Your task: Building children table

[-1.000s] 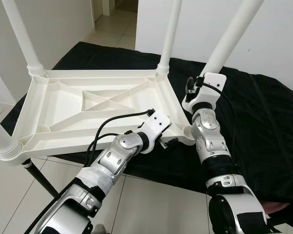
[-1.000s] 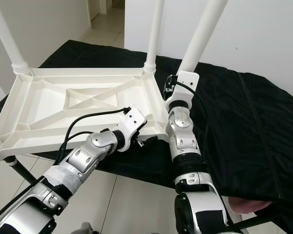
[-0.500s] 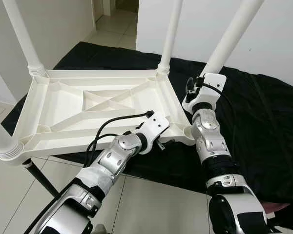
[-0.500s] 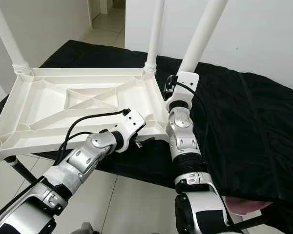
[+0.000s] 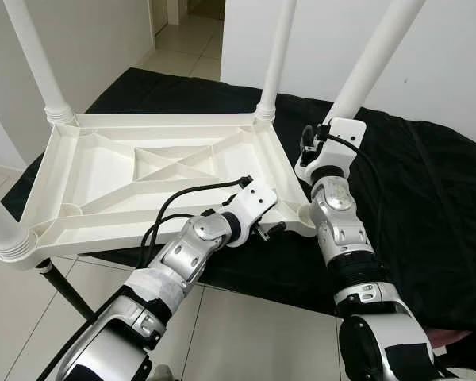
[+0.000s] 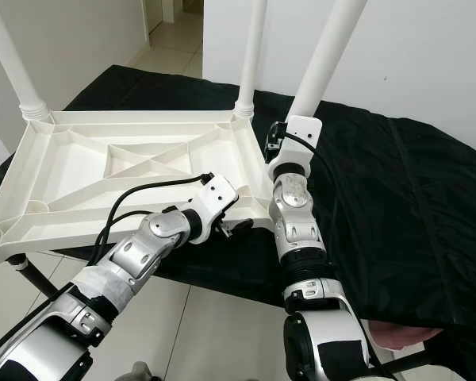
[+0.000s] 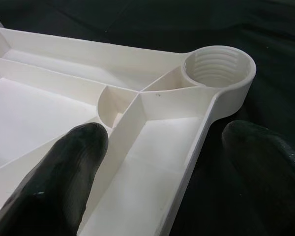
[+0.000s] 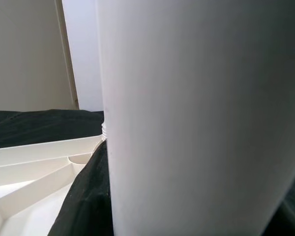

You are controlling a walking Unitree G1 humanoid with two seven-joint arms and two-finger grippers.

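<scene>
Left eye view shows a white plastic children's tabletop [image 5: 143, 171] lying upside down, ribbed underside up, on a black-cloth-covered worktop [image 5: 428, 190]. Three white round plastic legs stand in its corners: one at the near left [image 5: 0, 226], one at the far left [image 5: 36, 59] and one at the far right [image 5: 278, 55].

Further right, the left hand [image 5: 263, 230] sits at the tabletop's near right edge, beside the empty corner. Its black fingers [image 7: 64, 182] are spread apart and straddle the rim: one rests inside the tray on a rib, the other lies outside over the black cloth. They do not squeeze anything.

At the right, the right hand [image 5: 321, 143] is raised beside the tabletop's right side, wrapped around a fourth white plastic leg [image 5: 373, 59] that slants up and away. It grips this leg, whose lower end hangs above the cloth, not in the tabletop.

Left wrist view adds what the head views hide behind the wrist: the empty round threaded socket [image 7: 217, 73] at the near right corner, with its screw ridges plain inside. Right wrist view shows the held leg very close, with a strip of tabletop and pale wall [image 8: 29, 54] beyond.
</scene>
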